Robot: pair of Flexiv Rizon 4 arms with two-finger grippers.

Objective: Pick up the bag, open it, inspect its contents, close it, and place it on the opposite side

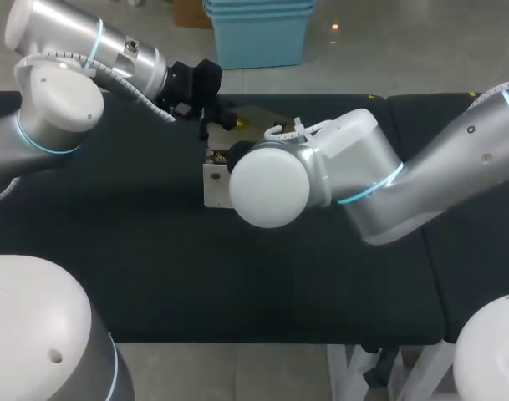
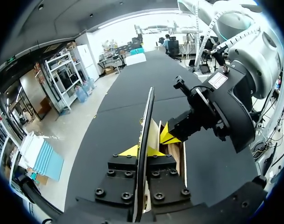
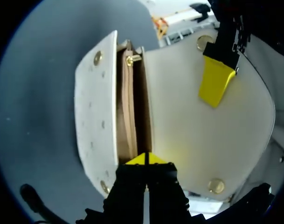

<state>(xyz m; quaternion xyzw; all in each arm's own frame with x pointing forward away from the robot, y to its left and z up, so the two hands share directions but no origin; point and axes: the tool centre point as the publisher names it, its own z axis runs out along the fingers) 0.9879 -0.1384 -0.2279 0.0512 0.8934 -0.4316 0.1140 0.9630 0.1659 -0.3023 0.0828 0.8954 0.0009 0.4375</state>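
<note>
The cream bag (image 1: 212,180) stands on the black table (image 1: 154,251), mostly hidden under my right wrist. Its flap (image 3: 188,121) is lifted, baring tan compartments (image 3: 130,116) behind the studded front wall (image 3: 97,116). My left gripper (image 2: 142,151) is shut on the flap (image 2: 146,116), seen edge-on between its yellow tips; one of its fingers (image 3: 215,81) lies on the flap's inner face. My right gripper (image 3: 145,159) is shut on the thin rim of the bag's inner wall. From the left wrist it shows as the right gripper (image 2: 169,135) at the bag's mouth.
My right arm's white wrist (image 1: 271,184) hangs over the table's middle and covers most of the bag. My left arm's black gripper (image 1: 225,121) sits at the table's far edge. The dark table top (image 2: 132,88) runs on to both sides of the bag.
</note>
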